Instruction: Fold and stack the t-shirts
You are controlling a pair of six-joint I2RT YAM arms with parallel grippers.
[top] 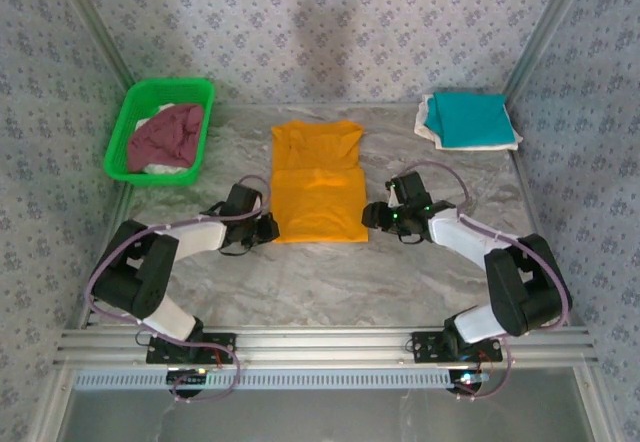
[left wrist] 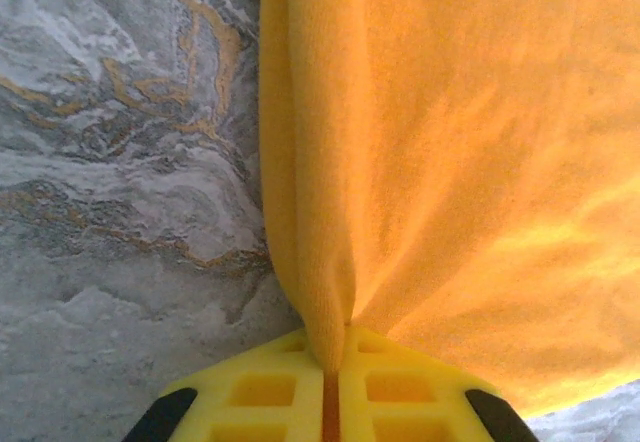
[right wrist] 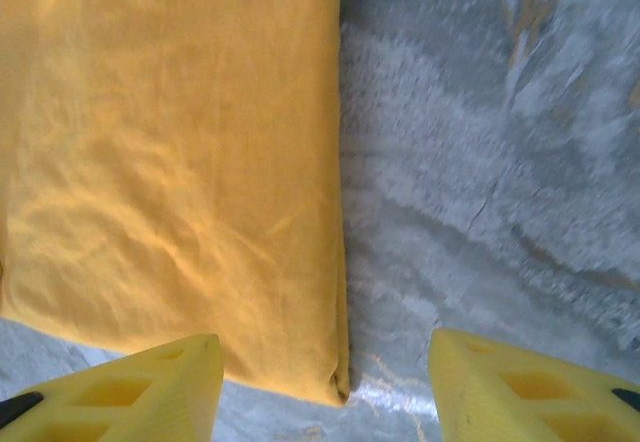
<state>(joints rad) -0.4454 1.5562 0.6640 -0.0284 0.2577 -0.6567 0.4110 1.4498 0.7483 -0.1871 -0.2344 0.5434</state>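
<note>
the folded orange t-shirt (top: 318, 184) is laid on the table (top: 330, 282); its left edge is clamped by the left gripper (left wrist: 330, 387), and the right gripper (right wrist: 325, 377) is held apart at its near right corner.

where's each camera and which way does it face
top external: above and behind the robot, looking down over the table; left arm and right arm show.
left wrist: on the left arm, looking along the left end effector, shut on an edge of the orange t-shirt.
right wrist: on the right arm, looking down past the open right end effector at the shirt's corner.
shared: all three see the orange t-shirt.
</note>
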